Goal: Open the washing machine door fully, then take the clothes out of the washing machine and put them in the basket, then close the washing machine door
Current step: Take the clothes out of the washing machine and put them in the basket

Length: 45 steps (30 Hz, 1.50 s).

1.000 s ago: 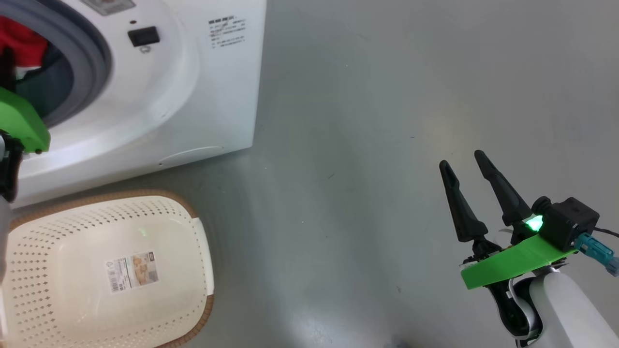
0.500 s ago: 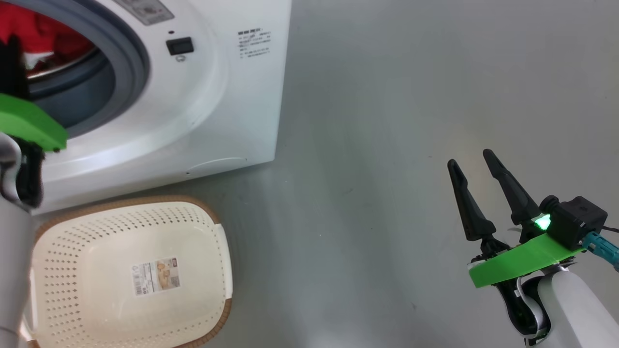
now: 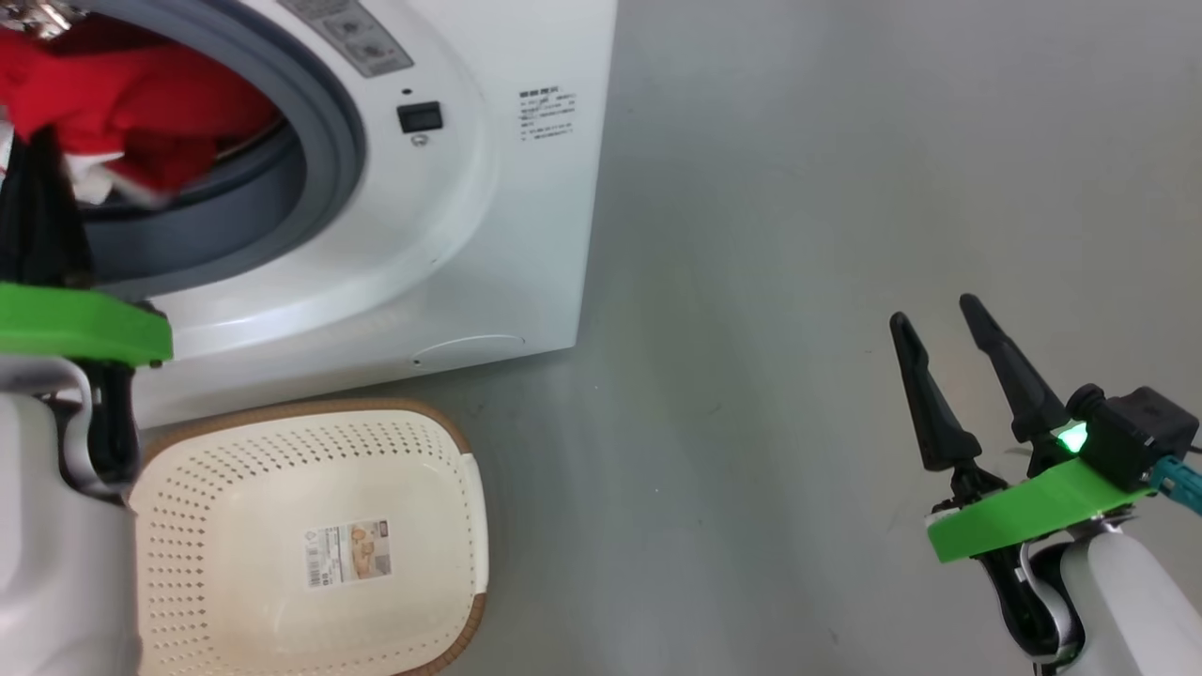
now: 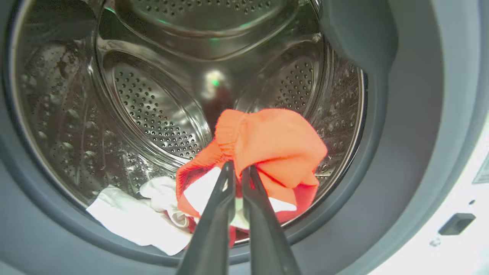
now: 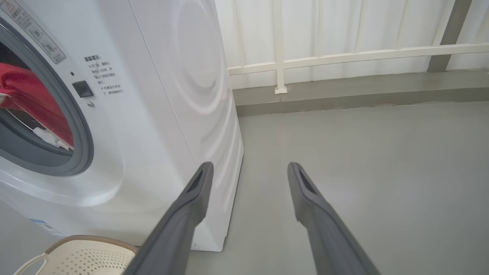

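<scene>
The white washing machine [image 3: 488, 235] stands at the upper left with its mouth open; the washing machine door is out of view. My left gripper [image 4: 238, 170] reaches into the steel drum [image 4: 153, 107] and is shut on the red clothes [image 4: 275, 145], which hang lifted, with white parts trailing over the grey gasket. From the head, the clothes [image 3: 141, 103] bunch at the opening above the left gripper [image 3: 39, 160]. On the floor below the machine sits the empty cream basket [image 3: 188, 488]. Over bare floor at the lower right, my right gripper [image 3: 934, 314] stands open and empty.
Grey floor stretches to the right of the machine. In the right wrist view a white panelled wall [image 5: 344, 34] with a grey kerb runs behind, the basket's rim [image 5: 91, 240] shows at the bottom left, and the open right gripper [image 5: 248, 166] points at the machine's corner.
The head camera has shifted, moving the whole picture right and down. The red clothes have come up and nearer the drum's mouth in my left gripper. The right gripper holds its pose.
</scene>
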Motion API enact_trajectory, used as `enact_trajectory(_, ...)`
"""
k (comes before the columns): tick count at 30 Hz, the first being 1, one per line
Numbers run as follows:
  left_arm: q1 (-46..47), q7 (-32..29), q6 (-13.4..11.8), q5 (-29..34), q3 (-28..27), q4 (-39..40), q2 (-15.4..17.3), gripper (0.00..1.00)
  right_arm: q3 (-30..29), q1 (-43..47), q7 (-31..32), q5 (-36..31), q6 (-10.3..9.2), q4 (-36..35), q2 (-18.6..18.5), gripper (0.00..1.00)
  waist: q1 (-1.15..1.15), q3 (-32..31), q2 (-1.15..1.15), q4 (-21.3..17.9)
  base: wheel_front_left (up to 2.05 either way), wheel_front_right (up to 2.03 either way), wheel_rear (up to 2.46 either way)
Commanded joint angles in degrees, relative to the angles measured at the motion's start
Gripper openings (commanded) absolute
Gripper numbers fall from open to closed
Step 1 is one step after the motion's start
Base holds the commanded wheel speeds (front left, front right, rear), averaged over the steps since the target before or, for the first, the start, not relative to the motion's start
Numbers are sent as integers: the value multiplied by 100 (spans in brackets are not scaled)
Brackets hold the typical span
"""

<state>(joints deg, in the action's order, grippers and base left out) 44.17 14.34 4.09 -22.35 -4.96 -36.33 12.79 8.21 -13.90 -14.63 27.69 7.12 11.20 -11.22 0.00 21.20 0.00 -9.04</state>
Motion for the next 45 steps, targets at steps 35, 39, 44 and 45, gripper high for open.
enact_trajectory(35,-2702,65,240,419,-948,4649,-990,0,56,437,-37,-39,36,-116,-157,100,0,-453,0,501,0,0,0)
enact_trajectory(39,-2948,65,158,454,-701,4465,-991,0,73,417,-37,-32,36,-135,-150,100,0,-379,0,486,0,0,0)
enact_trajectory(44,-3131,65,4,293,-476,3813,-991,0,80,304,-37,-19,36,-165,-159,100,0,-184,0,438,0,0,0)
enact_trajectory(45,-3152,65,1,274,-473,3679,-991,0,84,286,-37,-19,36,-169,-159,100,0,-150,0,426,0,0,0)
